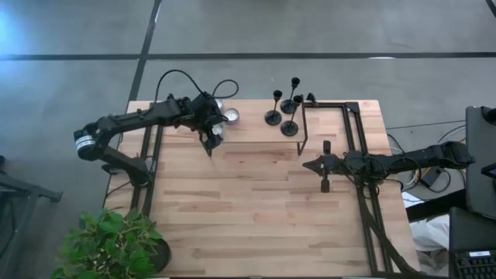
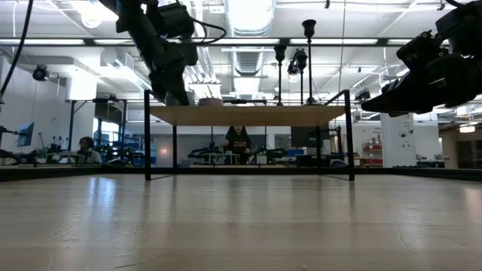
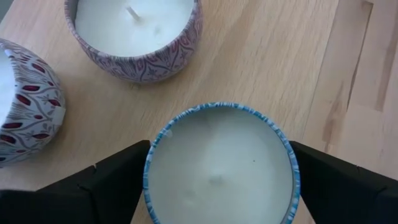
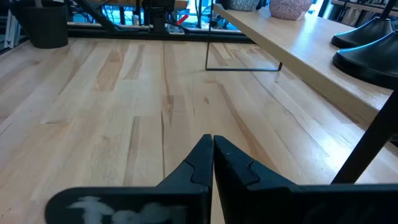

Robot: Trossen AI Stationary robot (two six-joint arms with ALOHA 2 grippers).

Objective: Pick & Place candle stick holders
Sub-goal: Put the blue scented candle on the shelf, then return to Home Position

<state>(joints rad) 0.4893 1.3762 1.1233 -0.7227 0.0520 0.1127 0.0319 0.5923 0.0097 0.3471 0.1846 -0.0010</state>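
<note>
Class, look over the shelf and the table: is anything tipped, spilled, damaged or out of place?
Nothing stands out. The three candle stick holders stand upright on the shelf, and the candle tins by the left gripper sit level, unspilled.

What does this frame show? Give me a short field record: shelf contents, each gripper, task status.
shelf: raised wooden board on a black frame
candle stick holders: three, upright on the shelf
candle tins: blue-rimmed tin, two patterned tins beside it
left gripper: open, fingers either side of the blue-rimmed tin
right gripper: shut, empty, above the table
task status: holders untouched
</note>
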